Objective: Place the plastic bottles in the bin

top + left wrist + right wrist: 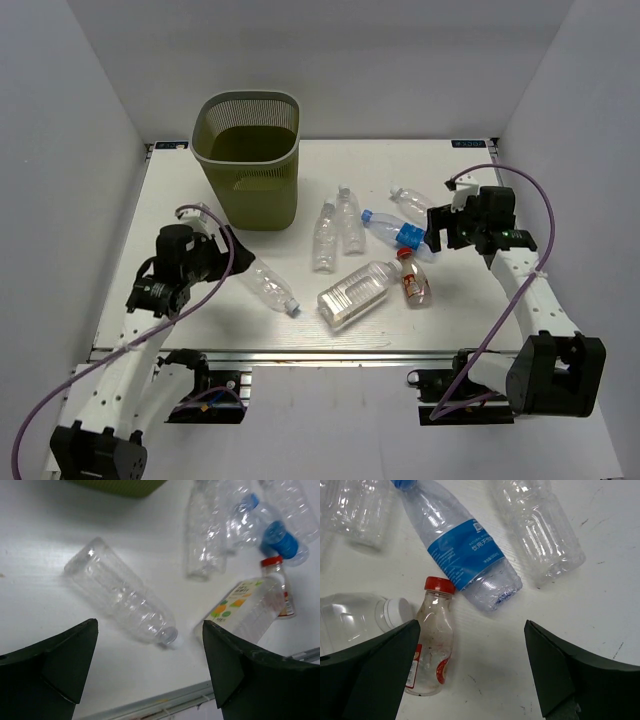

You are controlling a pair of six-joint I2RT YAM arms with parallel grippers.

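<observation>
The olive-green mesh bin [249, 160] stands at the back left. Several clear bottles lie on the white table. A ribbed one [268, 285] [120, 597] lies just right of my open, empty left gripper [215, 252] [150, 667]. The large square bottle [357, 292] [250, 607] lies at centre front. A red-capped bottle [414, 280] [432, 640] and a blue-labelled bottle [398, 234] [462, 555] lie left of my open, empty right gripper [437, 232] [470, 672]. Another clear bottle [412, 203] [540, 527] lies behind it.
Two more clear bottles [325, 237] [348, 218] lie side by side right of the bin. The table's front metal rail [330, 352] [165, 700] runs close below the bottles. White walls close in the back and sides.
</observation>
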